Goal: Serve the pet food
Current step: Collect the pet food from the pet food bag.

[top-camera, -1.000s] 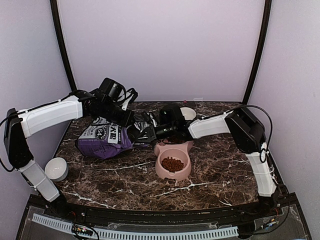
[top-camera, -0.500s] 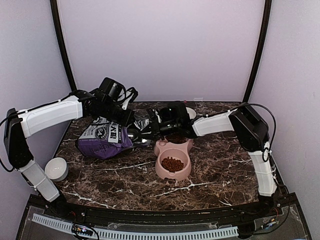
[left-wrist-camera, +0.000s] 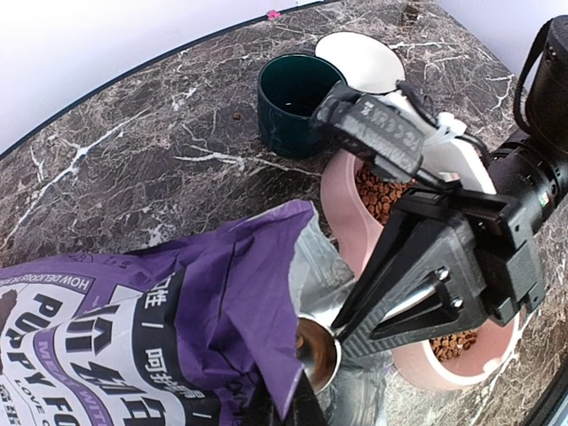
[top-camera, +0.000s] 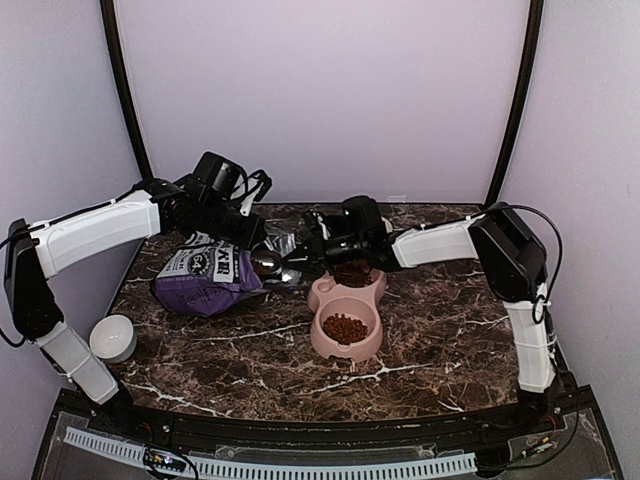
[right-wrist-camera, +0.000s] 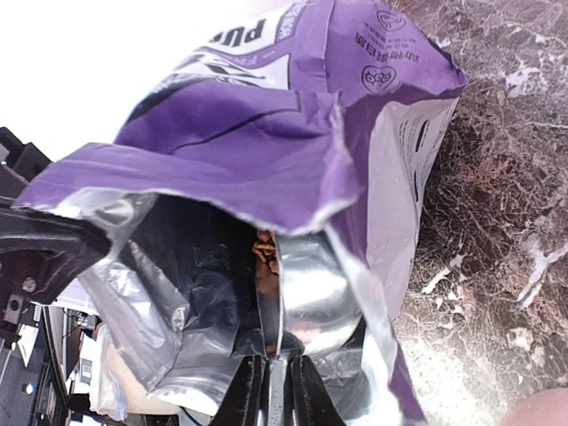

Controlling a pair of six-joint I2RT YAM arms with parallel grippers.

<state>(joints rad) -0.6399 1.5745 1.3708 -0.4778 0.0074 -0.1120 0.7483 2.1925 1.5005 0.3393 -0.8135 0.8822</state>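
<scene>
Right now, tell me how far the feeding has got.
Done: kibble lies in both halves of the pink bowl. In hand: left gripper pinches the bag open; right gripper holds the scoop in its mouth, kibble at its rim. To do: carry and tip it.

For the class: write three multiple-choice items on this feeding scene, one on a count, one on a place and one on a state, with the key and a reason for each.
1. How many compartments of the pink double bowl hold pet food? A none; B one; C both.
2. Where is the scoop end of the spoon? A at the open mouth of the purple bag; B over the pink double bowl; C inside its near compartment.
3. The right gripper is: A open and empty; B shut on the spoon's handle; C shut on the bag's edge.

Key: 1 C, brown pellets show in both compartments. 2 A, the silver scoop sits between the bag's foil lips. 3 B, the handle is pinched in it.
</scene>
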